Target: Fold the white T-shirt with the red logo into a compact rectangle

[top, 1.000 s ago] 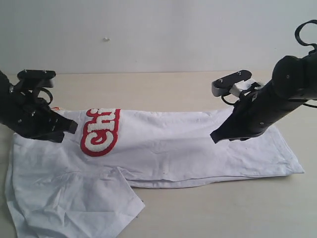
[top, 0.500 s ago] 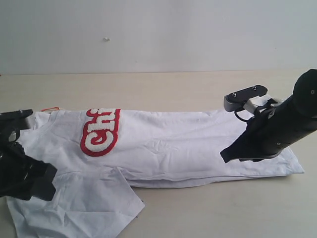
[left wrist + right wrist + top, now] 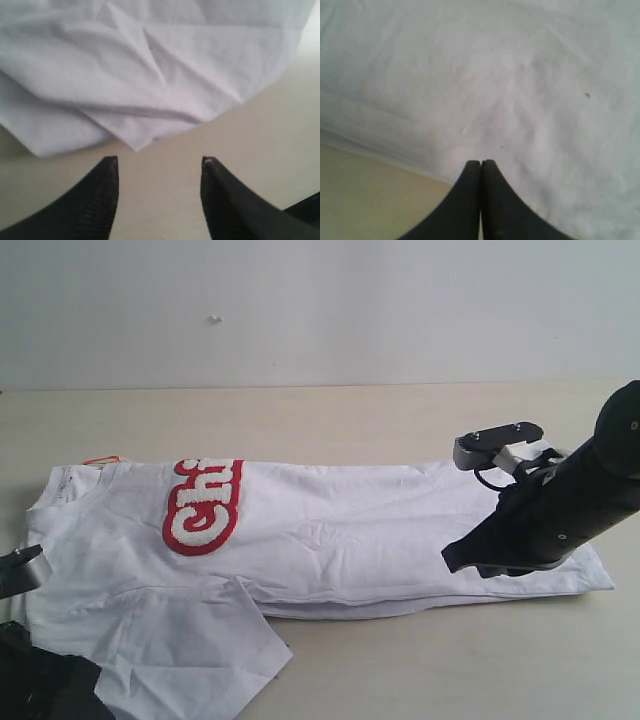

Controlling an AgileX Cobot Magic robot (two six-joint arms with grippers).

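The white T-shirt [image 3: 330, 530] lies lengthwise across the table, folded along its length, with a sleeve flap [image 3: 215, 640] spread toward the front left. Its red logo [image 3: 203, 505] shows only partly, near the left end. An orange neck tag [image 3: 100, 459] peeks out at the far left. My left gripper [image 3: 159, 161] stands open over bare table, just short of a pointed corner of the shirt [image 3: 136, 147]; the exterior view shows only its body [image 3: 40, 685] at the bottom left corner. My right gripper [image 3: 481, 162] is shut with nothing between its fingers, hovering over the shirt's near edge [image 3: 455, 558].
The tan table [image 3: 450, 660] runs in front of the shirt and behind it [image 3: 330, 425] up to a pale wall. The right arm [image 3: 570, 505] slants over the shirt's right end.
My left arm has dropped from over the collar end to the bottom left corner of the exterior view. The right arm moved toward the front, then held almost still.
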